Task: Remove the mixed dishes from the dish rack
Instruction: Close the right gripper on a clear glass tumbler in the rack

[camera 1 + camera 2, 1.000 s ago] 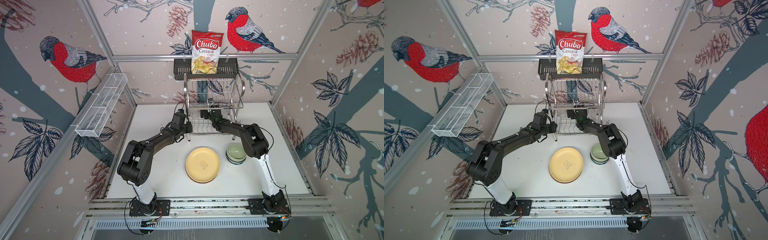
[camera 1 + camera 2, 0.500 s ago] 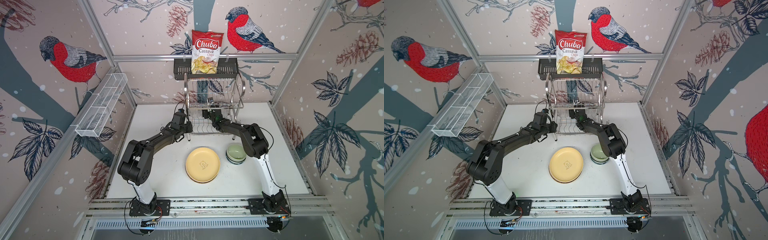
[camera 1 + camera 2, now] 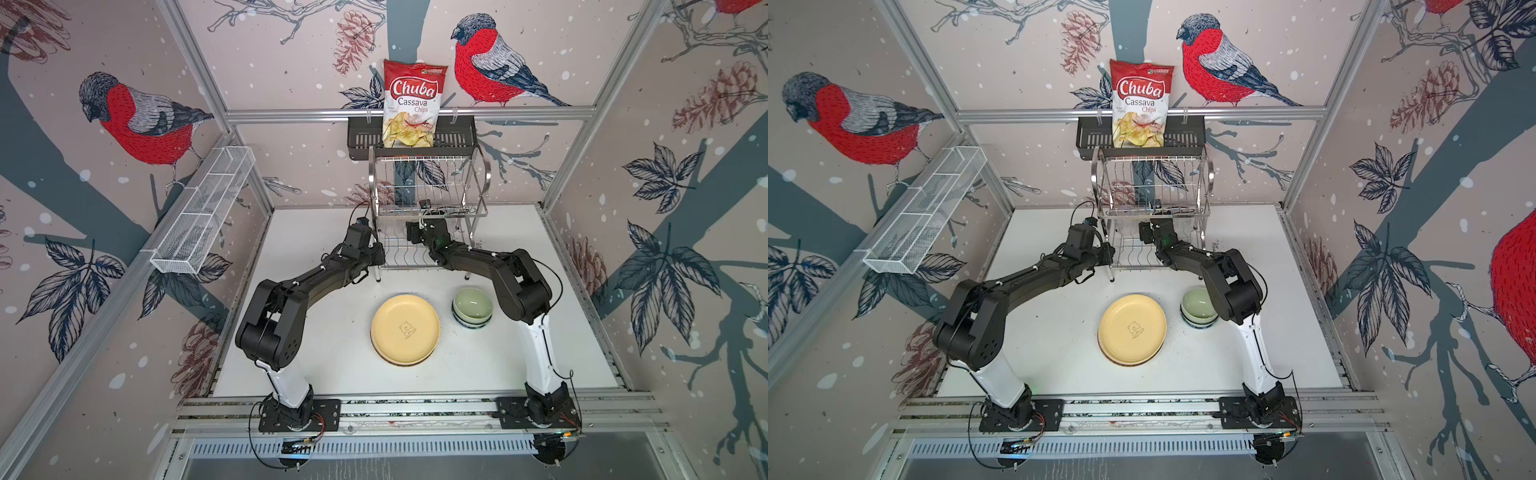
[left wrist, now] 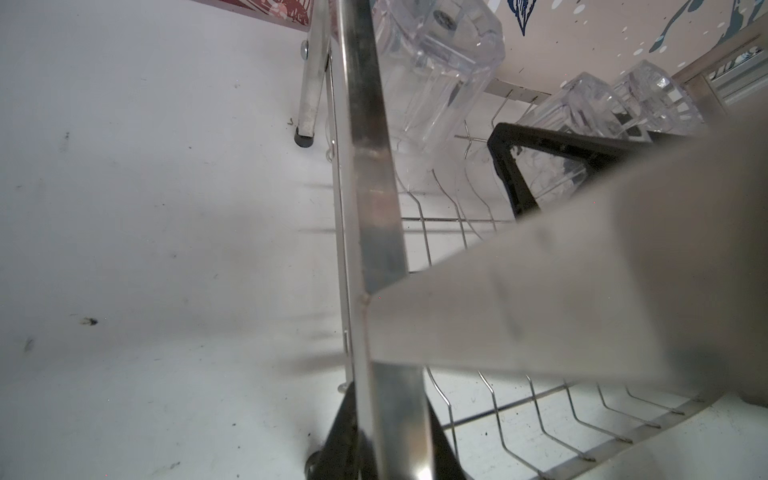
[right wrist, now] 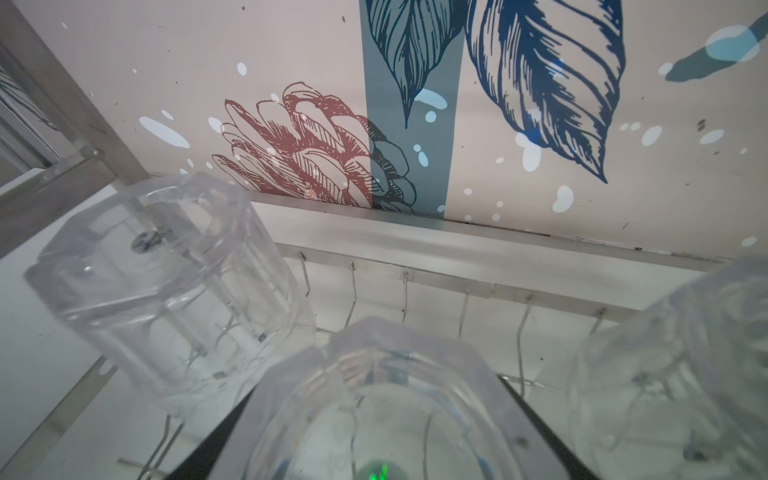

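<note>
Glassware seemed slippery, fragile; right tool [image 3: 413,233] gripped the middle glass [image 5: 374,390] by its sides, left tool [image 4: 390,449] clamped the dish rack [image 4: 370,166].

Both top views: high above the front edge, looking down and back across the table [image 3: 316,332] to the rack [image 3: 430,195] at the far wall [image 3: 299,166]; nearly equal fields. Left wrist view: hard against the rack's side post [image 4: 374,174], facing across the lower tier [image 4: 552,419]. Right wrist view: inside that tier, just on the near side of the middle glass [image 5: 374,395], facing that wall. Both wrist views share the glasses [image 4: 436,70]
</note>
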You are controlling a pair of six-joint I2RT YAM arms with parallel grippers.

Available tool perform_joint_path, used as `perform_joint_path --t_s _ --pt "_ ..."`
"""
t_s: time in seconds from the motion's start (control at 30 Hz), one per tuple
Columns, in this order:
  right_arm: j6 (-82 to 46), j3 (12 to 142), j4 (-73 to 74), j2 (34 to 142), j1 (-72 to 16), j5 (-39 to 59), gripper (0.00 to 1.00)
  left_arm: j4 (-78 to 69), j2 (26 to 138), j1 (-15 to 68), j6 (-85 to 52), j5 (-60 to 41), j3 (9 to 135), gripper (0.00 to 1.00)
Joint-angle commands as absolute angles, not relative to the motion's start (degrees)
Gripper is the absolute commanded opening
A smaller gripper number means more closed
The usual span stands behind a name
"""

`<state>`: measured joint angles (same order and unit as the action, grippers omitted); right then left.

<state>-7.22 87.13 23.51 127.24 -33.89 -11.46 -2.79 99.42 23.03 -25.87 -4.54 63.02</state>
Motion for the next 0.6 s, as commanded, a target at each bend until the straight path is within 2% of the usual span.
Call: perform_joint_path --t_s 0.0,0.1,0.33,0.57 --pt "-9.52 85.63 22.87 125.09 -34.52 -10.68 0.24 -0.01 99.84 22.85 -28.42 -4.34 62.97 0.00" --pt "-10.92 83.51 22.77 123.39 -35.11 -10.33 0.22 0.28 99.98 22.86 -29.04 -3.89 62.94 0.01" --pt "-18.40 79.99 21.60 119.51 -35.68 -7.12 0.18 0.80 100.03 22.86 -29.22 -3.96 63.63 0.13" --pt "-27.11 77.13 20.98 115.44 -34.83 -0.66 0.17 0.44 99.67 22.85 -29.67 -3.70 62.45 0.13"
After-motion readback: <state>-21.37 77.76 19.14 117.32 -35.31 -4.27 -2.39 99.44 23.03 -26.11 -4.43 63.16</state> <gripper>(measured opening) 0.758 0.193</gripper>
